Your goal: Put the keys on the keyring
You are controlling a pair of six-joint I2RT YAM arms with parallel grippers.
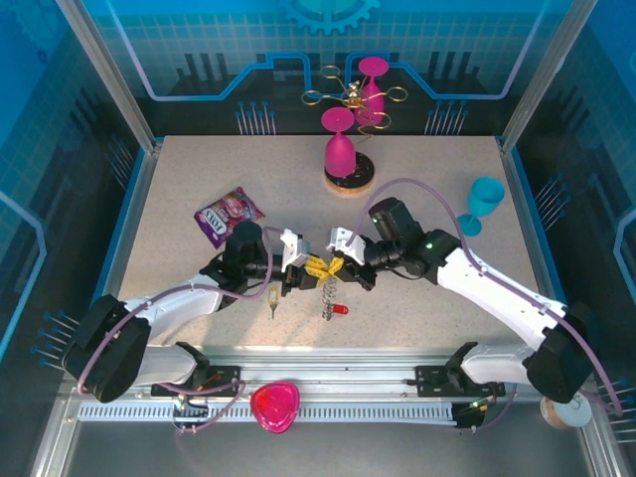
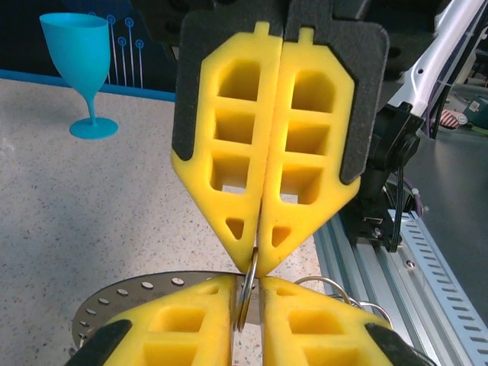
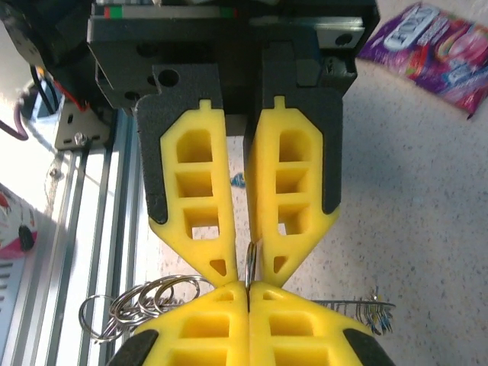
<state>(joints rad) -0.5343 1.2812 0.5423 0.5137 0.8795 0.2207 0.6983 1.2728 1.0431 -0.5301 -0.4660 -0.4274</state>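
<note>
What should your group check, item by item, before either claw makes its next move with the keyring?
1. Right claw shut on the keyring: ok.
2. Left claw slightly open around it: ok.
3. Key held ready to thread: not ok; a loose key lies on the table.
4. Red object threaded on the keyring: cannot tell.
</note>
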